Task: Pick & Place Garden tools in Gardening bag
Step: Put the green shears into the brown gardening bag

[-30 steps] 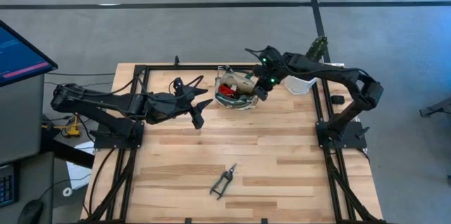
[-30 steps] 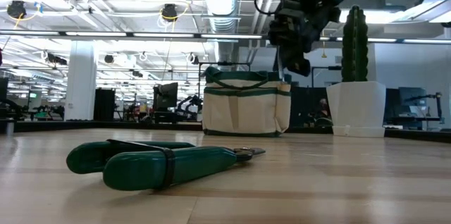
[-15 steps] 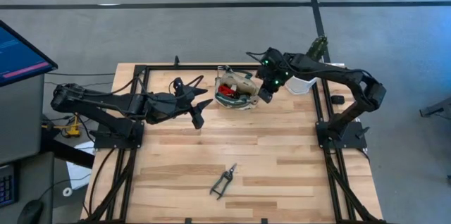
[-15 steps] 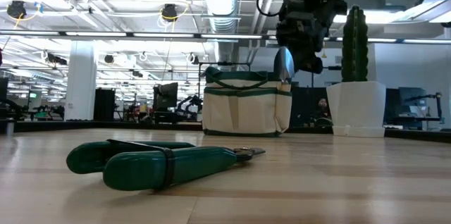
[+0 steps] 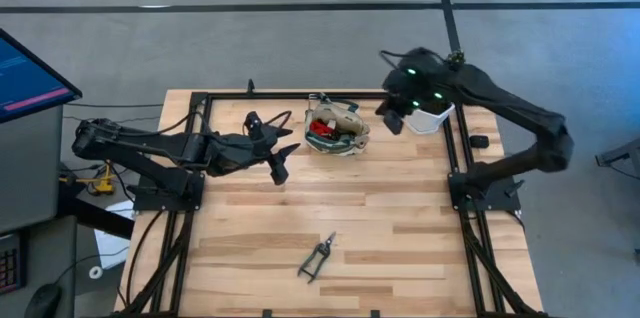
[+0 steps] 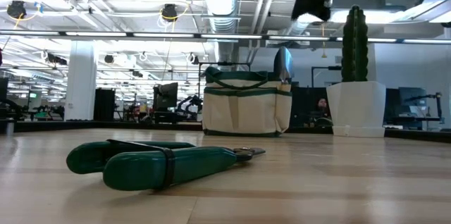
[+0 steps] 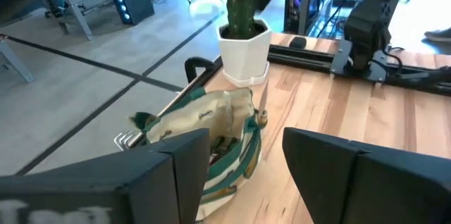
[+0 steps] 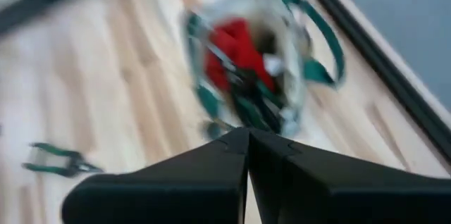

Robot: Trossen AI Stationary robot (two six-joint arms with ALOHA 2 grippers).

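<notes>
Right gripper (image 5: pixel 391 118) was seen closed and empty beside the gardening bag (image 5: pixel 336 128). Tools were seen inside the bag. Pruning shears (image 5: pixel 317 257), well apart from it, remained to be bagged.

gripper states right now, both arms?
Left gripper: open, empty, beside the gardening bag.
Right gripper: shut, empty, raised beside the bag.

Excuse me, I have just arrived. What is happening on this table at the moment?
A two-armed robot is packing garden tools into the gardening bag at the far side of the table. The bag already holds several tools, including a red one, and a trowel stands up at its side. The right tool, shut and empty, is above the table beside the bag, near the cactus pot. The left tool waits open on the bag's other side. The pruning shears lie at the near edge.
</notes>
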